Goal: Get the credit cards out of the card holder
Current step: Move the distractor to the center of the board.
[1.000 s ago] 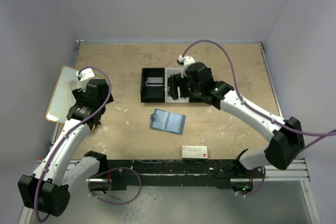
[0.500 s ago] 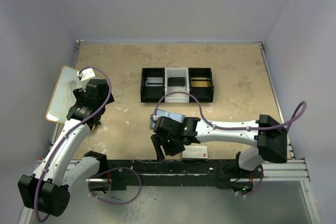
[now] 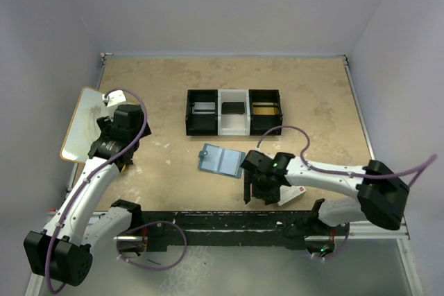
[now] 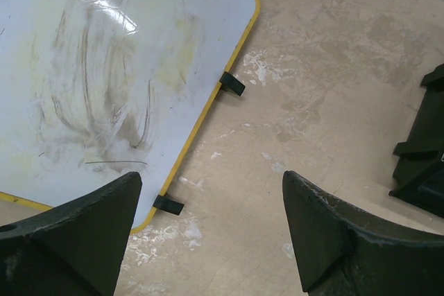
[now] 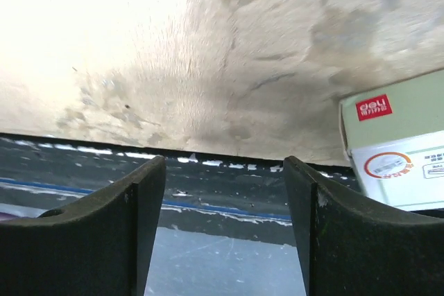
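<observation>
The card holder [image 3: 220,160], a blue wallet, lies open and flat in the table's middle. A pale grey-white card [image 3: 202,108] lies in the left compartment of the black-and-white tray [image 3: 233,128], and a gold-yellow card [image 3: 265,107] lies in its right compartment. My right gripper [image 3: 260,195] [image 5: 223,233] is open and empty, low over the table's front edge, right of and nearer than the wallet. My left gripper [image 3: 118,126] [image 4: 211,240] is open and empty over bare table at the left. Neither wrist view shows the wallet.
A white box with red print [image 3: 294,195] [image 5: 395,150] lies tilted just right of my right gripper, partly under the arm. A yellow-rimmed whiteboard [image 3: 80,123] [image 4: 104,67] lies at the far left. The tray's middle compartment holds a dark item [image 3: 233,107]. The tray's corner shows in the left wrist view [image 4: 424,164].
My right arm swung from the tray at the back down to the front edge, passing the wallet's near side, then moved right. The white box now lies tilted and further right. The left arm is still.
</observation>
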Controlling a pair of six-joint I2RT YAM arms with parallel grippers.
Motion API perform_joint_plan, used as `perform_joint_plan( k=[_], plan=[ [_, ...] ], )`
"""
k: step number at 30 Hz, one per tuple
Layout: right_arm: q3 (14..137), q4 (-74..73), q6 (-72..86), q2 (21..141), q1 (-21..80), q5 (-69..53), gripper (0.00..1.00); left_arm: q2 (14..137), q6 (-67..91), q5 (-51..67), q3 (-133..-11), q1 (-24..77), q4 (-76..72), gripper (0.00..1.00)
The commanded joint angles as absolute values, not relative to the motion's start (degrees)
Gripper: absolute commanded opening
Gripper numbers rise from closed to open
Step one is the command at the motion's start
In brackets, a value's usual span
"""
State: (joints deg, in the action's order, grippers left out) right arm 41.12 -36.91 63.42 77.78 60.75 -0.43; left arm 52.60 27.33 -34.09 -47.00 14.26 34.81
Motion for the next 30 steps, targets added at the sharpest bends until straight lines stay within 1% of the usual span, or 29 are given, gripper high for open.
perform_joint_plan(
  k=[1,5,8,12,15,18,21,23,27,30],
  plan=[
    [39.04,-38.44,64.98,69.97,51.28,4.36,0.71,52.49,26.26,-33.62,-47.04,14.06,32.74,0.8],
    [37.41,-36.63,63.12,66.89,42.14,6.85,0.71,52.32,26.28,-33.57,-46.97,14.06,32.73,0.8],
    [39.89,-32.98,59.78,66.26,42.01,4.3,0.71,52.32,26.37,-33.51,-47.02,14.06,32.76,0.8],
    [41.74,-29.92,54.13,64.83,43.63,0.71,0.72,52.38,26.28,-33.4,-47.02,14.07,32.69,0.8],
    [40.93,-27.52,52.01,62.89,44.47,-6.29,0.72,52.28,26.32,-33.51,-47.02,14.04,32.69,0.8],
    [40.62,-28.05,52.24,63.65,47.95,-11.45,0.71,52.33,26.23,-33.4,-47.01,14.06,32.63,0.8],
    [41.06,-32.87,54.95,66.8,53.32,-9.76,0.73,52.57,26.19,-33.16,-47.01,14.06,32.6,0.8],
    [39.45,-32.69,56.58,67.43,55.14,-10.4,0.73,52.64,26.11,-33.05,-47.02,14.06,32.56,0.8],
    [36.41,-32.87,60.2,65.54,55.9,-9.73,0.73,52.82,26.03,-32.89,-46.97,14.06,32.46,0.8],
    [36.38,-35.71,62.22,64.4,55.9,-6.66,0.73,53.2,25.97,-32.5,-46.93,14.06,32.32,0.8]
  ],
)
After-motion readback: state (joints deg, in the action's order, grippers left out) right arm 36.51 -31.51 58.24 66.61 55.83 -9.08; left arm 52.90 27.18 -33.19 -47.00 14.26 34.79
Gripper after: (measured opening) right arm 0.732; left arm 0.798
